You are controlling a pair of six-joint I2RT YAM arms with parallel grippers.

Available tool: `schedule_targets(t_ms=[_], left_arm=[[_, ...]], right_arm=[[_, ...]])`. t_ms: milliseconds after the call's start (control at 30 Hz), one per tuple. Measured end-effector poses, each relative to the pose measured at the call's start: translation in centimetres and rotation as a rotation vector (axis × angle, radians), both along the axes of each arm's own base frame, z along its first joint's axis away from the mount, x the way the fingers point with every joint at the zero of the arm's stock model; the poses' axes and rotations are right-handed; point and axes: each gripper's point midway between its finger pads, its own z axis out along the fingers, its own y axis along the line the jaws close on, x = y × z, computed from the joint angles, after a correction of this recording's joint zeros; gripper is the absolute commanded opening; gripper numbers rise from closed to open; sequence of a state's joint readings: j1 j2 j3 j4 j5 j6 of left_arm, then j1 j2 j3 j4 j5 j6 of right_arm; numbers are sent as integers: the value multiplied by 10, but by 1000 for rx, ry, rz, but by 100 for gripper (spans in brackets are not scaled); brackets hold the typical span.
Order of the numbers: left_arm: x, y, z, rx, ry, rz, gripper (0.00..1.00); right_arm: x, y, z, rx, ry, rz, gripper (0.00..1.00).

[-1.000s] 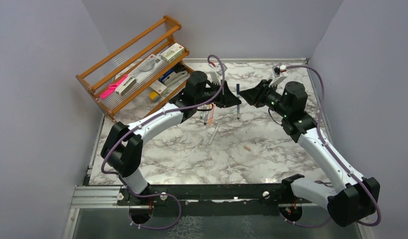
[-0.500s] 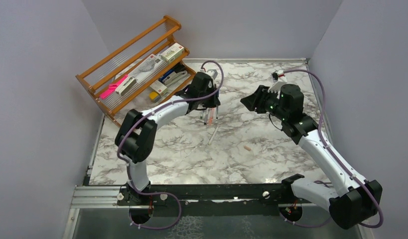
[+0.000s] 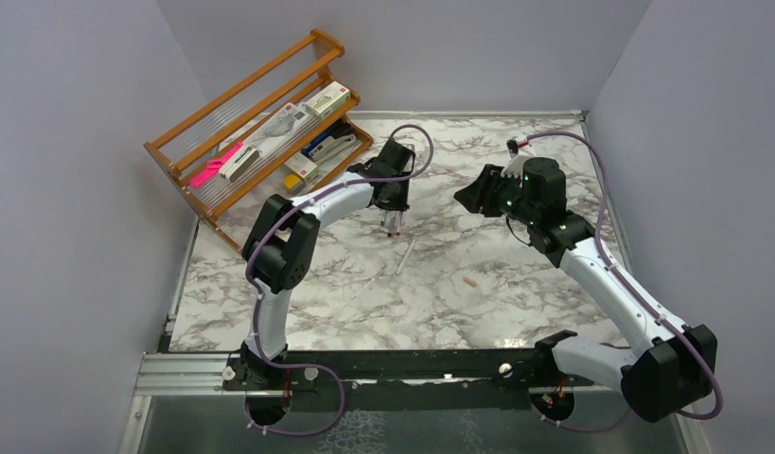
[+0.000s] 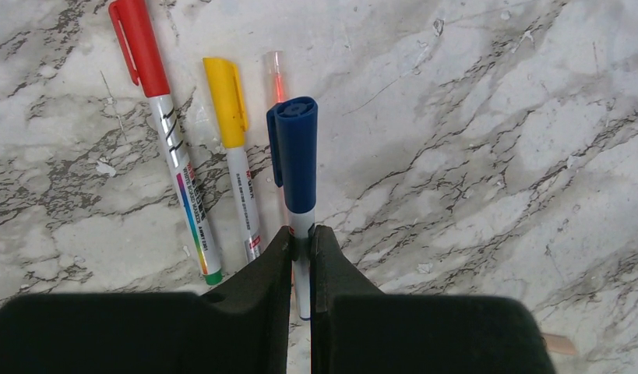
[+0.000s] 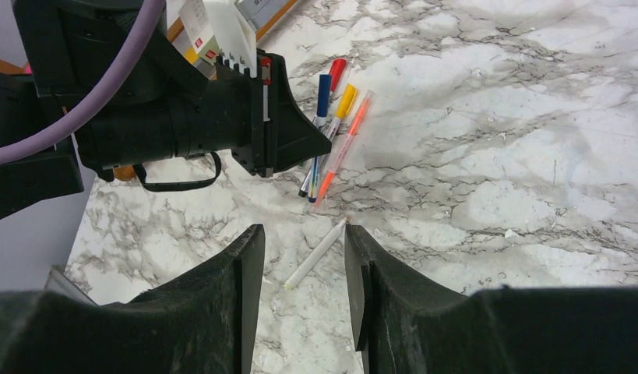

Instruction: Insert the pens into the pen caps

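My left gripper (image 4: pixel 302 234) is shut on the white barrel of a pen with a dark blue cap (image 4: pixel 294 156). It holds this pen low over the marble, beside a red-capped pen (image 4: pixel 140 54), a yellow-capped pen (image 4: pixel 226 101) and a salmon-orange pen (image 4: pixel 276 74). In the top view the left gripper (image 3: pixel 395 210) stands over that group. My right gripper (image 5: pixel 304 234) is open and empty, raised to the right of it. A bare white pen (image 5: pixel 315 254) lies on the table below it. A pale pink cap (image 3: pixel 470 281) lies alone further forward.
A wooden rack (image 3: pixel 260 123) holding boxes, a stapler and a bright pink bar stands at the back left. Grey walls close in the marble table (image 3: pixel 516 312) on three sides. The left arm's purple cable (image 3: pixel 416 142) loops above its wrist.
The right gripper has opened wider. The left gripper has carried the blue-capped pen left and down to the group of pens.
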State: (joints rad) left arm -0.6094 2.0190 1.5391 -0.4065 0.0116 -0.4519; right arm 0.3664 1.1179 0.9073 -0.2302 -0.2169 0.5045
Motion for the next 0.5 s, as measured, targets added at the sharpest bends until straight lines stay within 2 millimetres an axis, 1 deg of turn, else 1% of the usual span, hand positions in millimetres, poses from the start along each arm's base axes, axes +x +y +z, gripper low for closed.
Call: schedule_targets(t_ms=[100,133,500], left_arm=[[-2,1,-7,17,16,-9,24],[-3,2,-7,23,19,-13,25],[-6,5,-9,43,24,-30,27]], right_arm=[[1,0,-3,-7,6,3,42],[1,0,-4,-8,7,4,42],[2,2,-11,-17,27,10,42]])
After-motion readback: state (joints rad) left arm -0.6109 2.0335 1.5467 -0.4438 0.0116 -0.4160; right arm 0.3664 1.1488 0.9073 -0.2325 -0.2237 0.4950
